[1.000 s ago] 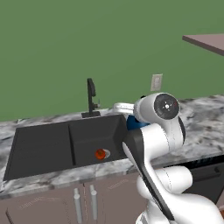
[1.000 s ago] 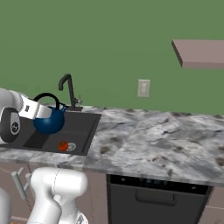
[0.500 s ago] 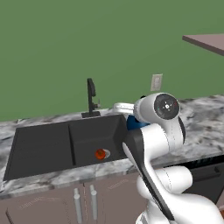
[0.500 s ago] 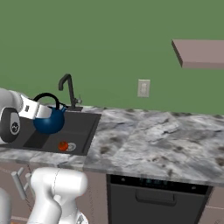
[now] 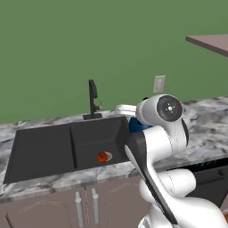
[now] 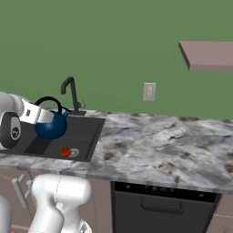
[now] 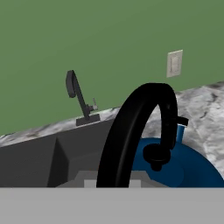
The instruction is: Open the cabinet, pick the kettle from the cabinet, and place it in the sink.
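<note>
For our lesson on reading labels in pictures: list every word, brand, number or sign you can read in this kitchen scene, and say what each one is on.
None: no readable text anywhere.
The kettle, the sink, the wall plate and the dishwasher front bear no lettering.
The round cap on the arm shows tiny marks, too small to read.

The arm reaches sideways and low, its gripper (image 6: 44, 115) clamped shut.
</note>
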### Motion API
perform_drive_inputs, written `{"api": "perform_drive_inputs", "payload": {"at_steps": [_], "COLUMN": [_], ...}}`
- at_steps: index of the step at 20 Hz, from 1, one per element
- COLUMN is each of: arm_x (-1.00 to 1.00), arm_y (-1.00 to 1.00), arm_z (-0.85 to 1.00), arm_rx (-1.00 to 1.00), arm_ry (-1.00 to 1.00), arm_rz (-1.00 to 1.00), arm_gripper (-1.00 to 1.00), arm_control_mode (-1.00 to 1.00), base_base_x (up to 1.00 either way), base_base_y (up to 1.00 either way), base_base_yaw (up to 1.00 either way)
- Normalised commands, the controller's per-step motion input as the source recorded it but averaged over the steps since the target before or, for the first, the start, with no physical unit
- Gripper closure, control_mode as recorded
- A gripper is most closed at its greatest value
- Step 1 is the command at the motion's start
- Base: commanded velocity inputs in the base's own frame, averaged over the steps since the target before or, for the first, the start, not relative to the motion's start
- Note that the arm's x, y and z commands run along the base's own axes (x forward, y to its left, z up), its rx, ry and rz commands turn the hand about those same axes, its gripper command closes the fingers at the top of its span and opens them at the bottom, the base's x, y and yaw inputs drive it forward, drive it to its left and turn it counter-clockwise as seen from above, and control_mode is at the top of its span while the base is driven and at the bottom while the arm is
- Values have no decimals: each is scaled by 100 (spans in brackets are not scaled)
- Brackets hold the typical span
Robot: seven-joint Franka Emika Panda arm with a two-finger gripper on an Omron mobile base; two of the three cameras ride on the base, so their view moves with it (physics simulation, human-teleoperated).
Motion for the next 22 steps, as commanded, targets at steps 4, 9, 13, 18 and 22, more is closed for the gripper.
{"api": "perform_drive_inputs", "payload": {"at_steps": [4, 9, 13, 18, 22], "arm_x": [0, 0, 0, -9, -11], "arm_y": [0, 0, 0, -5, -21], "arm_z": [0, 0, 0, 0, 0], "arm_rx": [0, 0, 0, 0, 0], "arm_ry": [0, 0, 0, -1, 0], "arm_rz": [0, 0, 0, 2, 17], "arm_gripper": [100, 100, 100, 100, 100], "arm_control_mode": [-100, -100, -100, -100, -100], "base_base_x": [0, 0, 0, 0, 0], "base_base_y": [0, 0, 0, 0, 0], "base_base_yaw": [0, 0, 0, 0, 0]}}
